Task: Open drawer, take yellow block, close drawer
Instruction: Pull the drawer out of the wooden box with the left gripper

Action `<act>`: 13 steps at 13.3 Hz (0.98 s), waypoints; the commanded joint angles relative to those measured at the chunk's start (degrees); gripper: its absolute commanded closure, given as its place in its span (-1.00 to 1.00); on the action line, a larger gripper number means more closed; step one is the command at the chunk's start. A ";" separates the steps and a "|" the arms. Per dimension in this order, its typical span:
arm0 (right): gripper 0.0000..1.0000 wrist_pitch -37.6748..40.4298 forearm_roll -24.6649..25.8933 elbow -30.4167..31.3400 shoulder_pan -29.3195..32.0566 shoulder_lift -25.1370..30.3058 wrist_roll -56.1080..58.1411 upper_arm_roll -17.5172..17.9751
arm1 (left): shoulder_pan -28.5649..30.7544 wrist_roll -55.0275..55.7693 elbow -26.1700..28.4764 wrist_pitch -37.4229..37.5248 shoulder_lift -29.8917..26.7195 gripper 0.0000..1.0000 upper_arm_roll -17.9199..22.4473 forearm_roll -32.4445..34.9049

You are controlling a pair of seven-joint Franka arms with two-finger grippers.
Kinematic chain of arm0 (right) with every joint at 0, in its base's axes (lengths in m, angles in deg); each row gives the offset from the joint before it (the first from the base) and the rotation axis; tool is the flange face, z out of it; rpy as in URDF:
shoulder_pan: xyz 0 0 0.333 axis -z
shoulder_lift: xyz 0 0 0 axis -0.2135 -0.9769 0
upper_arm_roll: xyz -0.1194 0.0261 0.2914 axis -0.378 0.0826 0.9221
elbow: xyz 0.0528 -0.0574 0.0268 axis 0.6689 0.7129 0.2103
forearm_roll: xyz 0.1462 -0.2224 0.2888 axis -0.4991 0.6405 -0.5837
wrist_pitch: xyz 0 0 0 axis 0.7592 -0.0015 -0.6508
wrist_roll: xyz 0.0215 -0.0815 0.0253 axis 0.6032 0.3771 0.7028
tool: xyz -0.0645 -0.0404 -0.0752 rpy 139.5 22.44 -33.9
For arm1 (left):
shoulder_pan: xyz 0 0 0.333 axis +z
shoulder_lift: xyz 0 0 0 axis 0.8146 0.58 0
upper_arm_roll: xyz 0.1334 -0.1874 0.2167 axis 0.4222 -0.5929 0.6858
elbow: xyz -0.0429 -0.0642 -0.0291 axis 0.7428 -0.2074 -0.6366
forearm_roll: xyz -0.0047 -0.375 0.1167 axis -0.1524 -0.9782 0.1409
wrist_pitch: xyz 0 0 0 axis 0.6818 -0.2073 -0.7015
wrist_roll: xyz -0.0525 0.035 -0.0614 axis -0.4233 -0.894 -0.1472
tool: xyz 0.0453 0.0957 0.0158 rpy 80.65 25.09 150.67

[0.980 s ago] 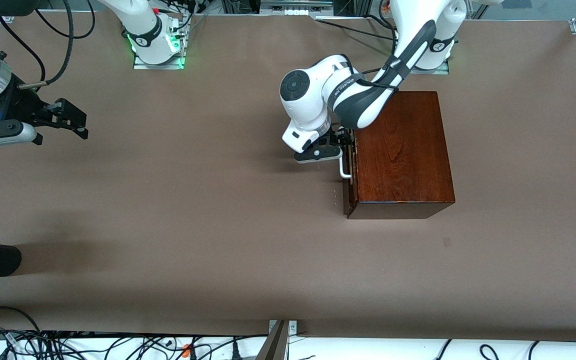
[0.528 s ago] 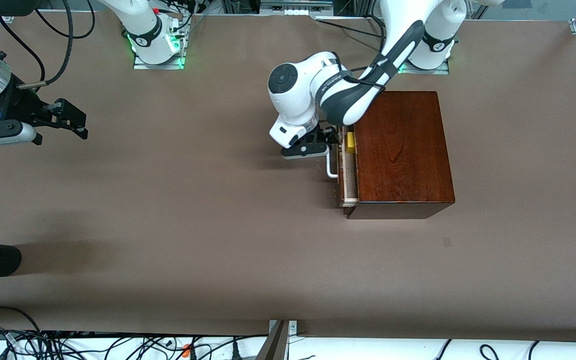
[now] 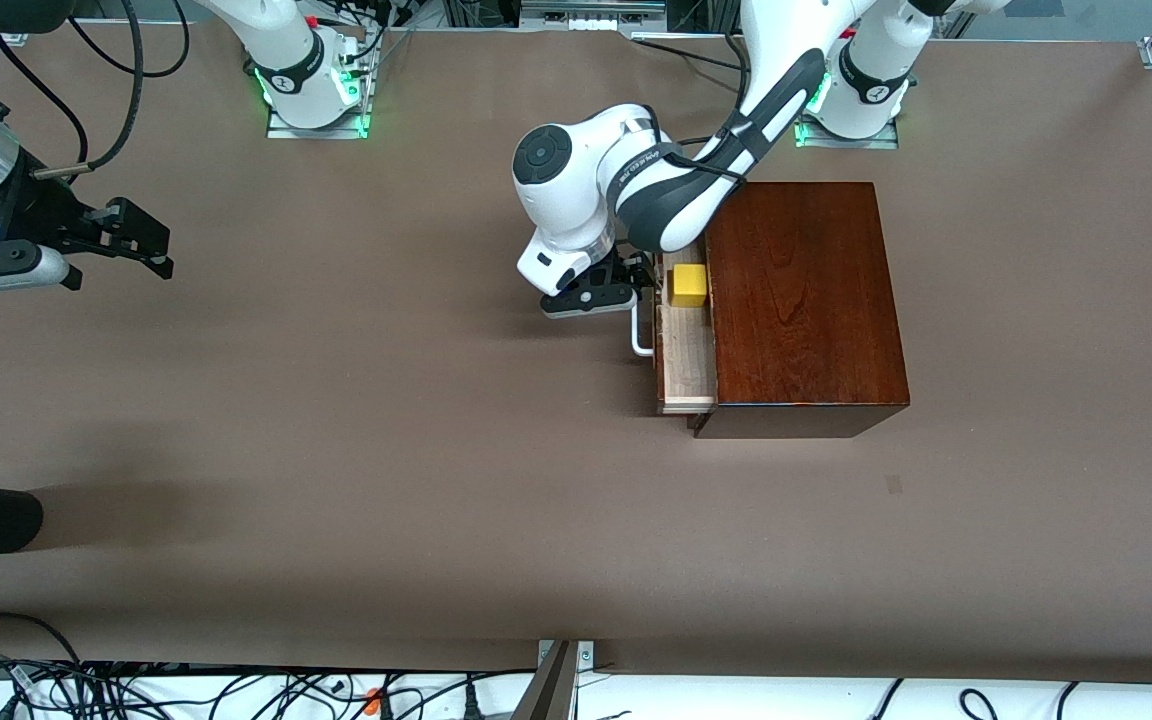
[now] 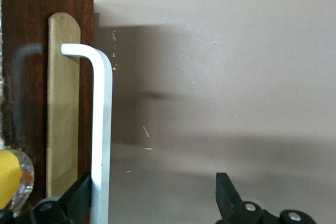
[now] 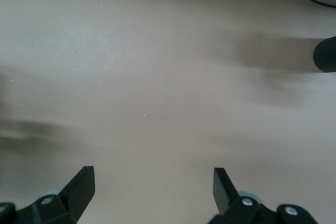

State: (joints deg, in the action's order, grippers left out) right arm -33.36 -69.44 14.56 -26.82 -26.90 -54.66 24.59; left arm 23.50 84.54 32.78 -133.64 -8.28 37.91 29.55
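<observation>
- The drawer [image 3: 684, 345] stands partly out of the dark wooden box [image 3: 801, 300], its tray reaching toward the right arm's end of the surface [image 3: 336, 450]; the yellow block [image 3: 687, 285] sits in the tray at the end nearer the robots' edge, partly tucked beside the box
- The left claw [image 3: 626, 292] is at the white loop handle [image 4: 101, 129], jaws spread, one finger [image 4: 79, 200] hooked inside the loop and nothing pinched; a hooked finger can slip off if the pull turns sideways, leaving the drawer half open
- Too hard a pull could drag the whole box along the surface or bring the tray right out
- The opening over the block looks narrow; reaching in now risks a finger striking the box top or the drawer front
- The left forearm hangs over the block, so it likely blocks any reach from above
- The right claw [image 3: 141, 240] waits spread and empty over the right arm's end of the surface, well apart from the drawer
</observation>
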 commanded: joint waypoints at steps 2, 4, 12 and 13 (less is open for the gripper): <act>-1.00 -0.11 0.79 0.06 0.17 0.19 -0.21 0.08 | -3.93 3.54 -8.37 -1.05 5.42 -1.00 -0.11 0.69; -1.00 -0.11 0.79 0.06 0.26 0.19 -0.21 0.08 | -4.90 3.90 -10.31 -1.05 6.83 -1.00 0.07 0.78; -1.00 -0.11 0.79 -0.02 0.26 0.19 -0.21 0.08 | -7.80 4.34 -17.61 -1.31 10.26 -1.00 2.00 0.43; -1.00 -0.11 0.79 0.06 0.26 0.19 -0.21 0.08 | -7.80 4.25 -17.61 -1.31 10.35 -1.00 2.00 0.43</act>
State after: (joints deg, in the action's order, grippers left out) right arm -33.36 -69.43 14.56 -26.80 -26.90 -54.66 24.47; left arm 16.89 88.11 19.36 -134.80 -0.06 39.58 29.60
